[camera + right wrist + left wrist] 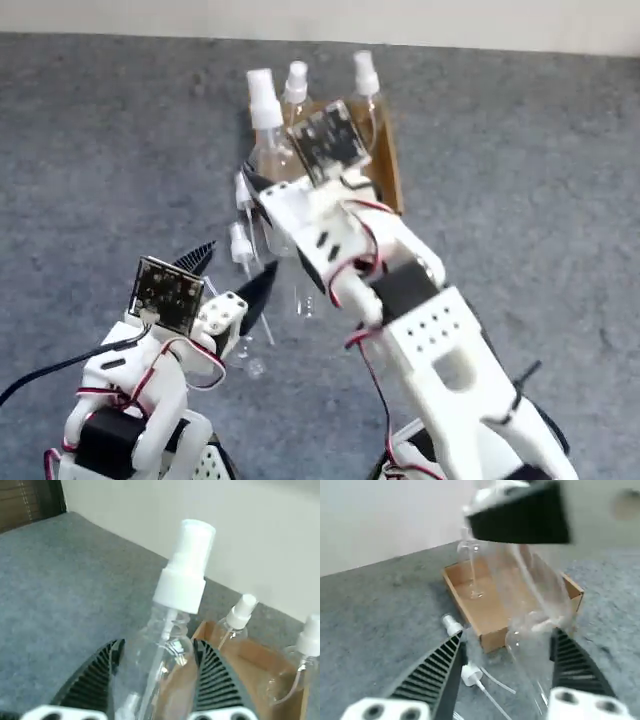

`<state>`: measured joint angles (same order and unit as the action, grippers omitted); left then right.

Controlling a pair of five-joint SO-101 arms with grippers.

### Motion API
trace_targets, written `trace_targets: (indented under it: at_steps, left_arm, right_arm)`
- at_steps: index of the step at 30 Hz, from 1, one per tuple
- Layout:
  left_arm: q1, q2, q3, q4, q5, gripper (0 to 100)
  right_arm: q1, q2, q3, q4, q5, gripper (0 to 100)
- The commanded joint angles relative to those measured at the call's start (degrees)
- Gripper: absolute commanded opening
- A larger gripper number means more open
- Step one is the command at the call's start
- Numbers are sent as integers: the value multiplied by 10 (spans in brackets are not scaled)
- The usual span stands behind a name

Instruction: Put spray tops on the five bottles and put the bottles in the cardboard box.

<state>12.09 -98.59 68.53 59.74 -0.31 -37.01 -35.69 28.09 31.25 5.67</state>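
Looking from above, the right claw (262, 182) pinches a capped bottle (268, 140) at the edge of the cardboard box (388, 150); the left wrist view has the left claw (506, 639) spread near an uncapped bottle (535, 647); the right wrist view suggests light, slick plastic, best gripped mid-body.

Clear bottles (155, 665) w/ white spray tops (185, 565); brown box (495, 639); grey flecked carpet (100, 150); white arms (440, 340), black ribbed fingers (437, 675); off-white wall (225, 510).
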Motion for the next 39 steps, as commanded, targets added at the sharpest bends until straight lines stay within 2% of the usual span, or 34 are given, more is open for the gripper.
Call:
trace_targets:
  at_steps: [1,8,16,20,24,28,31,35,38,39]
  left_arm:
    - [14,-1,7,-21,-6,273]
    - [-44,0,50,-101,-8,274]
    - [-51,0,54,-107,-26,248]
    - [-50,0,51,-105,-26,239]
    - [-52,0,51,-104,-26,235]
    - [-55,-3,54,-104,-28,234]
    - [-89,-2,55,-106,-26,224]
    - [-143,-1,59,-135,-25,112]
    - [-156,0,87,-178,-8,3]
    - [-156,0,92,-187,1,4]
  right_arm:
    - [-36,8,-75,36,-4,3]
    - [-66,-44,-81,123,-3,3]
    - [-62,-166,-80,196,-1,3]
    - [-62,-175,-80,205,0,3]
    - [-45,-134,-80,187,14,3]
    - [17,-52,-83,128,19,3]
    - [58,20,-98,98,20,3]
    - [93,121,-151,65,35,3]
    - [103,185,-192,30,37,3]
    - [103,203,-204,16,39,3]
